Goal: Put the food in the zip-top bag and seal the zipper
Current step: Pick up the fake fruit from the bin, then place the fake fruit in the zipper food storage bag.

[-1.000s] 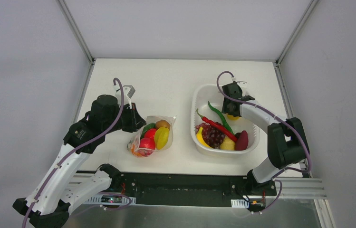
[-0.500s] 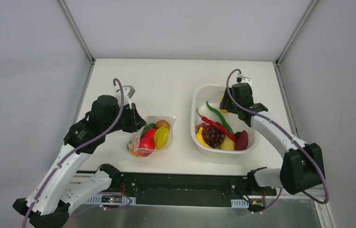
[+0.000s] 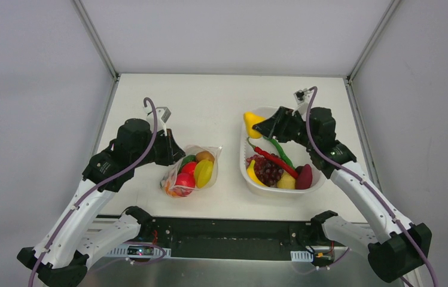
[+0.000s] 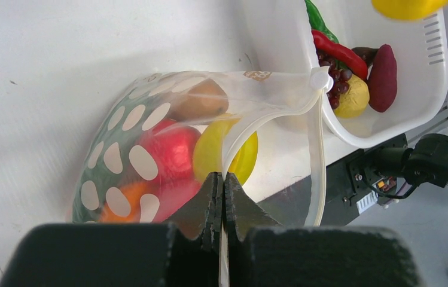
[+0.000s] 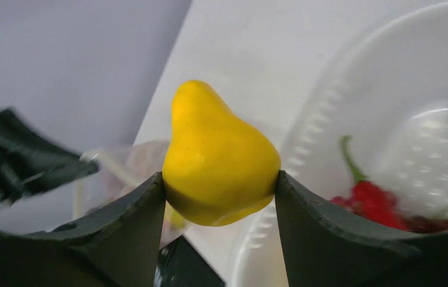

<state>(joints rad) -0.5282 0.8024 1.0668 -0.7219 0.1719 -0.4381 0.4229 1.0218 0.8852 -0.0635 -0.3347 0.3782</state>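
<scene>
The dotted zip-top bag (image 3: 190,171) lies left of centre with red, yellow, green, brown and orange food inside; it also shows in the left wrist view (image 4: 149,149). My left gripper (image 3: 172,152) (image 4: 221,179) is shut on the bag's upper rim, holding the mouth open; the zipper strip (image 4: 316,149) curves down on the right. My right gripper (image 3: 261,124) (image 5: 218,179) is shut on a yellow pear (image 3: 250,121) (image 5: 218,158), held above the basket's left rim. More food stays in the white basket (image 3: 251,179): red chilli (image 3: 275,157), green pepper, purple grapes, a yellow fruit, a dark red one.
The white basket (image 4: 430,78) stands right of the bag, close to the bag's mouth. The table's front edge and a black rail (image 3: 233,230) run just below both. Grey walls enclose the table on three sides.
My right gripper lifted the yellow pear out of the basket's back and swung it left to above the basket's left rim. The left gripper and bag stayed put.
</scene>
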